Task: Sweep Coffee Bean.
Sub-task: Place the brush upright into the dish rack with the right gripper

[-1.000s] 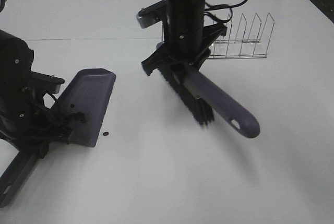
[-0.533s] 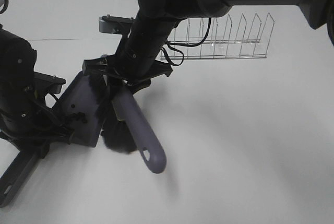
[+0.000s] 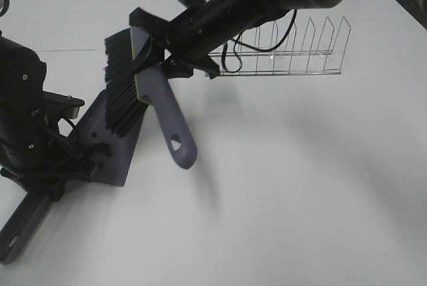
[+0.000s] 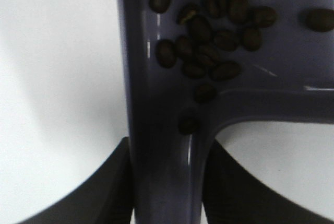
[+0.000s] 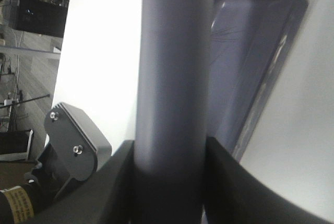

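The purple-grey dustpan point(image 3: 119, 121) lies on the white table at the left, its handle point(image 4: 167, 145) clamped between the fingers point(image 4: 107, 192) of my left gripper point(image 3: 75, 164), which is shut on it. Several coffee beans point(image 4: 209, 41) lie bunched at the handle end inside the pan; in the high view these beans point(image 3: 100, 149) are small dark specks. My right gripper point(image 3: 153, 51) is shut on the purple brush handle point(image 5: 175, 78). The brush hangs tilted over the pan, its black bristles point(image 3: 120, 89) above the pan floor and its handle end point(image 3: 180, 149) pointing down toward the table.
A clear wire-like dish rack point(image 3: 293, 49) stands at the back right, just behind the right arm. The left arm's black wrist and gripper show at the left edge. The dustpan point(image 5: 250, 62) shows beyond the brush handle in the right wrist view.
The right arm swept the brush leftward across the table to the dustpan's lip, then lifted and tipped it over the pan. The lone bean beside the lip no longer shows there.
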`<action>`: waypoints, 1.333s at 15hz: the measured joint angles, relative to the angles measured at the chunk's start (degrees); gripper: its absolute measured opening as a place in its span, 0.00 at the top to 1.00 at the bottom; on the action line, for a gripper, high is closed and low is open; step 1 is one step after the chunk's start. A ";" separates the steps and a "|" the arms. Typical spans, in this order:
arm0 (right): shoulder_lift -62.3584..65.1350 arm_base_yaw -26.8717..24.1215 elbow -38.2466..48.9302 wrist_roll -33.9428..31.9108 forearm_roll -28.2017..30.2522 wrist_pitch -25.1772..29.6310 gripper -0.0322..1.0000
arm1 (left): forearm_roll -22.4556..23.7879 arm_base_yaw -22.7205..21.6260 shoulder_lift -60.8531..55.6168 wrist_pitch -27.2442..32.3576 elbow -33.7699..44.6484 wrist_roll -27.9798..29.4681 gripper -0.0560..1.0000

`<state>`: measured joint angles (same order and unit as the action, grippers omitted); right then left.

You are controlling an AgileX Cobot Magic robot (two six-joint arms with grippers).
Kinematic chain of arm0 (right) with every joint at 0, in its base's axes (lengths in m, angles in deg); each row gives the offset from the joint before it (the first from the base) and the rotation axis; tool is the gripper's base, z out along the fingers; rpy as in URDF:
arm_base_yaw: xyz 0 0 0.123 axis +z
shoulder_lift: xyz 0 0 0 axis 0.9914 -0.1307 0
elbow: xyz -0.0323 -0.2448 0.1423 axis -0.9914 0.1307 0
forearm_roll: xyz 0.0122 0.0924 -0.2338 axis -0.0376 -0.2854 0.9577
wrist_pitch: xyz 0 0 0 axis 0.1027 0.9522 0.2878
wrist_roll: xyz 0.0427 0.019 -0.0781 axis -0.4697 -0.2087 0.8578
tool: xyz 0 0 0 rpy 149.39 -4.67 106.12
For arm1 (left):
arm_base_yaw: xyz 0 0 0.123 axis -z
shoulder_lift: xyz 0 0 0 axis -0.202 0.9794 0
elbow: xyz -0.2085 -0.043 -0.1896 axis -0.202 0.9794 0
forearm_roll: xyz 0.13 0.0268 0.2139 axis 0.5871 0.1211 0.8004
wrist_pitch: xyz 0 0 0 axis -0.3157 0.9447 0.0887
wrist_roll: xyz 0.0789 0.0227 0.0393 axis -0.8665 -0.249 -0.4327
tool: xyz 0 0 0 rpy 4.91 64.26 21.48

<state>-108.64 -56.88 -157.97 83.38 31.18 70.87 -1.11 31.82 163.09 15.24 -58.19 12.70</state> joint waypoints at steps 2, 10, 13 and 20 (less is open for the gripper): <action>3.90 -3.27 0.00 -1.03 8.08 2.01 0.62 | -1.38 -1.49 0.00 -0.17 0.00 0.00 0.64; 8.31 -7.68 0.00 -20.34 60.22 22.00 0.62 | -1.49 -5.16 0.06 -1.20 -0.06 0.00 0.64; 8.31 -8.08 0.00 -27.39 69.39 22.80 0.62 | -1.60 -5.16 0.06 -1.38 -0.06 0.00 0.64; 6.30 -15.01 -0.06 -29.34 61.25 19.60 0.62 | -2.69 -5.44 0.06 -1.60 -0.06 0.00 0.64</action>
<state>-102.34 -71.89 -158.03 54.05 92.43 90.46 -3.81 26.38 163.15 13.64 -58.25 12.70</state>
